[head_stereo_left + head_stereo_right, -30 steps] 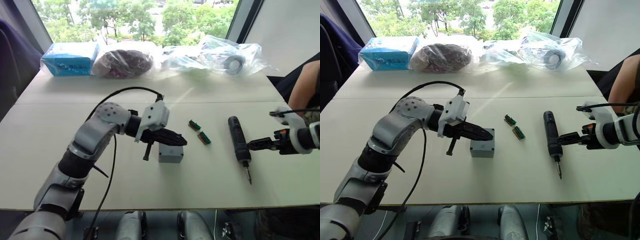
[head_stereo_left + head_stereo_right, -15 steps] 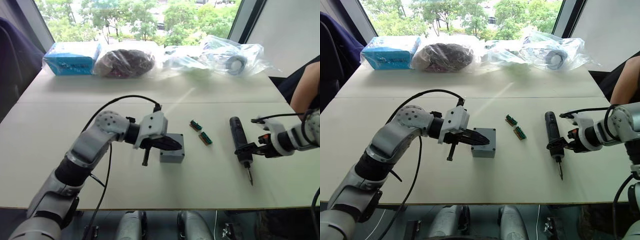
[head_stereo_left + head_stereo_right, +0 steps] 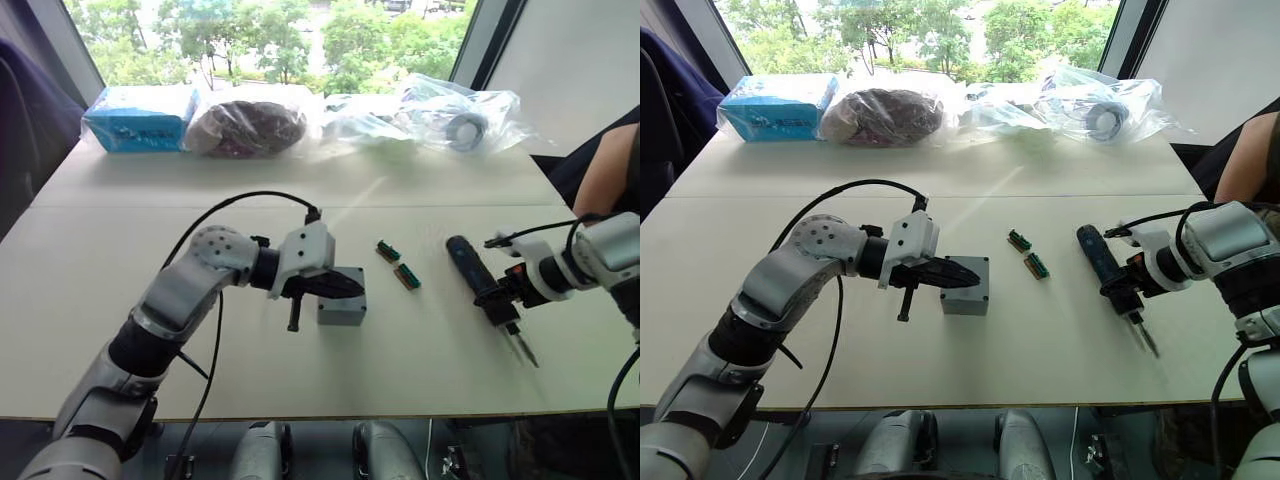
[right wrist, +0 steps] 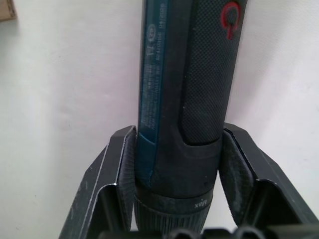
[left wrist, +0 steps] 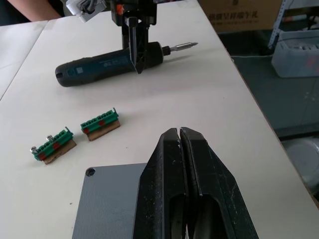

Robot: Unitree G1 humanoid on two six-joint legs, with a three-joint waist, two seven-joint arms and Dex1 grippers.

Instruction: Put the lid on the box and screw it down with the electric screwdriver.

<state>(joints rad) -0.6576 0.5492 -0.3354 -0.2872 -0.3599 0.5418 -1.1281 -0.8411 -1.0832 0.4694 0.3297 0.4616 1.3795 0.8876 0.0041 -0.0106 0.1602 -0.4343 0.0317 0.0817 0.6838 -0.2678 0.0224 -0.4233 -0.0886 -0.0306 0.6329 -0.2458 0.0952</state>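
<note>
Box (image 3: pixel 342 309) sits mid-counter (image 3: pixel 120 300) w/ lid (image 5: pixel 107 199) on top, inside hidden. Left hand (image 5: pixel 179 144) over the lid, fingers (image 5: pixel 167 174) pressed together, holding nothing. Right hand (image 4: pixel 174 164) clamped on the electric screwdriver (image 3: pixel 1108 277), near the bit end. Screwdriver lies well right of the box, past two green pieces (image 3: pixel 1029 253); long axis slants, bit toward the near counter edge, butt end pointing away. Clear bags (image 3: pixel 440 110) and blue packet (image 3: pixel 140 116) along far edge.

1. A red power symbol stands on the black grip of the electric screwdriver (image 4: pixel 199 74).
2. Fine white print runs along its blue side, too small to read.
3. Print on the blue packet (image 3: pixel 140 117) is illegible.
</note>
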